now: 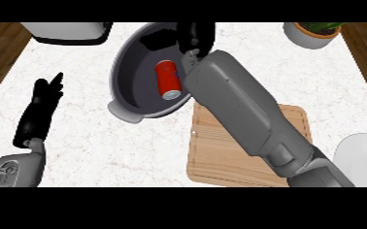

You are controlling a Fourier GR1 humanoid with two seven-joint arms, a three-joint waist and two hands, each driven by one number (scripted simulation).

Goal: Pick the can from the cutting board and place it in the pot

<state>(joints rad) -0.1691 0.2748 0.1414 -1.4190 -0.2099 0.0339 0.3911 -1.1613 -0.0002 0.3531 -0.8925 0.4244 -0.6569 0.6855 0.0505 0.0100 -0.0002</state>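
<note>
A red can (168,79) lies on its side inside the dark grey pot (117,75), silver end toward me. My right forearm reaches across the pot's right side. My right hand (195,35) hovers over the pot's far rim, fingers curled and together, clear of the can. The wooden cutting board (219,161) lies at the lower right with nothing visible on it, partly hidden by my right arm. My left hand (41,106) rests open on the counter at the left, fingers straight and pointing away from me.
A grey appliance (68,32) stands at the back left. A white planter with a green plant (311,33) sits at the back right. A white plate (354,151) shows at the right edge. Wooden strips border the counter on both sides.
</note>
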